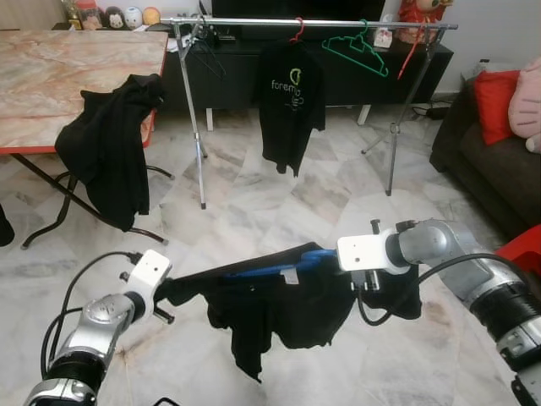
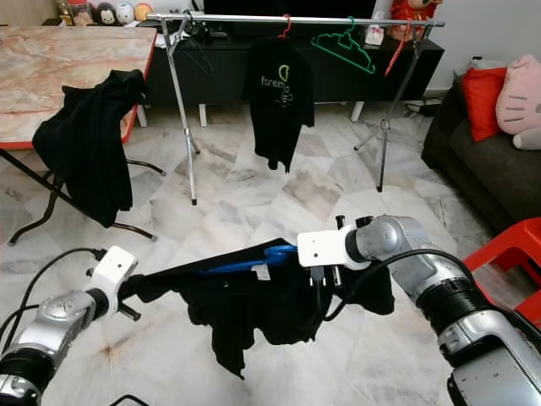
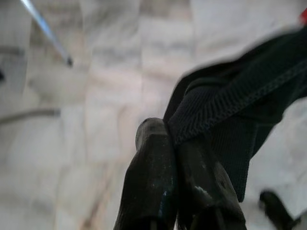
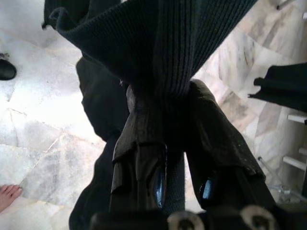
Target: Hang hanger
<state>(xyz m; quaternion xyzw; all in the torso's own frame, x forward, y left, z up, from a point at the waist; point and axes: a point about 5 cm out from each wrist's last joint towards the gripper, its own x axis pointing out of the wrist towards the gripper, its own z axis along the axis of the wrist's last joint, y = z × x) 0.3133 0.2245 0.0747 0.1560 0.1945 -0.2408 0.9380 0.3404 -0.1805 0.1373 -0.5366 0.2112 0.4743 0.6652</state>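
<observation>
Head views: a black shirt (image 1: 279, 309) with a blue hanger (image 1: 275, 269) threaded inside is held stretched between the two grippers, presumably so the garment stays spread on the hanger before hanging. The left gripper (image 1: 166, 292) is seen at one end of the shirt, the right gripper (image 1: 365, 283) at the other; the hanger lies between them. Well beyond both grippers a rack (image 1: 313, 23) stands, the likely destination. On it, one black shirt with a logo (image 1: 290, 97) on a red hanger and two bare hangers, one green (image 1: 359, 46) and one red (image 1: 412, 46), are counted; further dark hangers at its far-left end cannot be counted. One more black garment (image 1: 114, 148) is draped by a table (image 1: 59, 76), far ahead of the left gripper.

Left wrist view: the left fingers (image 3: 153, 182) are pressed together on a hem of the shirt, pinching it.

Right wrist view: the right fingers (image 4: 139, 153) are closed around ribbed fabric bunched between them. One bare foot (image 4: 9, 194) of a person is seen on the floor.
</observation>
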